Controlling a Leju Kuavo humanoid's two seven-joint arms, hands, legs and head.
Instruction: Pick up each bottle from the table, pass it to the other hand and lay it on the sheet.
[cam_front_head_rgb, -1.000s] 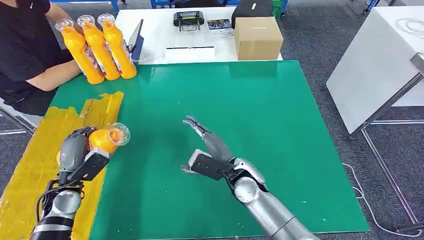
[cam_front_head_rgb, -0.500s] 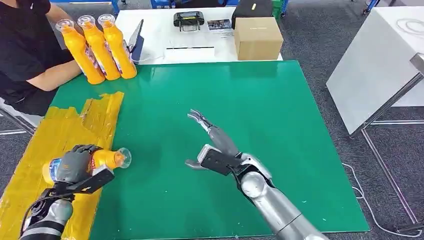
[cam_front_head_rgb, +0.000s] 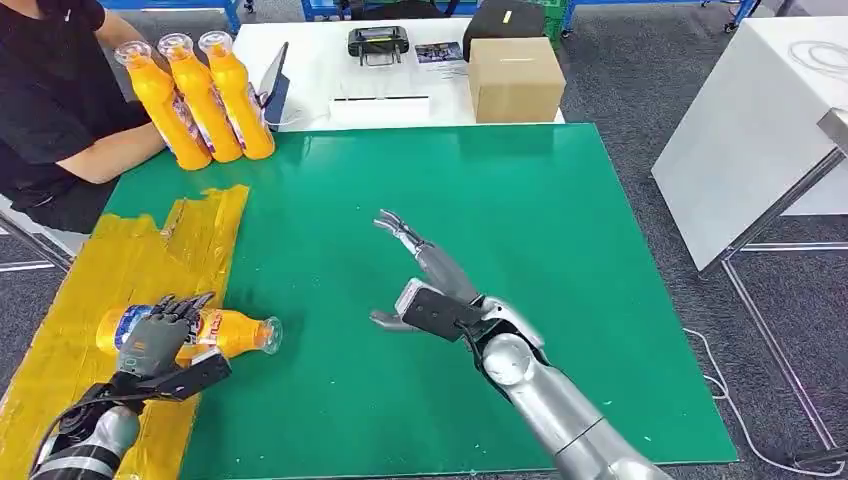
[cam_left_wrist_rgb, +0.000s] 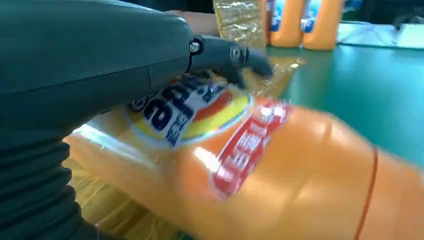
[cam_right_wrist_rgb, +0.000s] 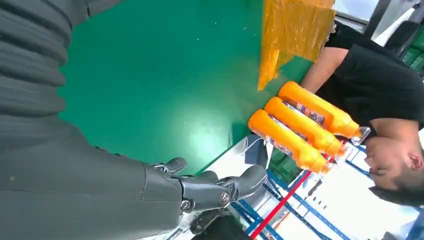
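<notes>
On the yellow sheet (cam_front_head_rgb: 110, 262): one orange bottle (cam_front_head_rgb: 225, 331), lying on its side, cap end reaching onto the green table (cam_front_head_rgb: 520, 210). Left hand (cam_front_head_rgb: 160, 332) rests over its label, fingers spread, apparently releasing; a second ago it gripped the bottle raised and tilted. Right hand (cam_front_head_rgb: 420, 290) hovers empty, fingers apart, barely shifted. Three bottles (cam_front_head_rgb: 200, 95) stand at the far corner, awaiting pickup.
</notes>
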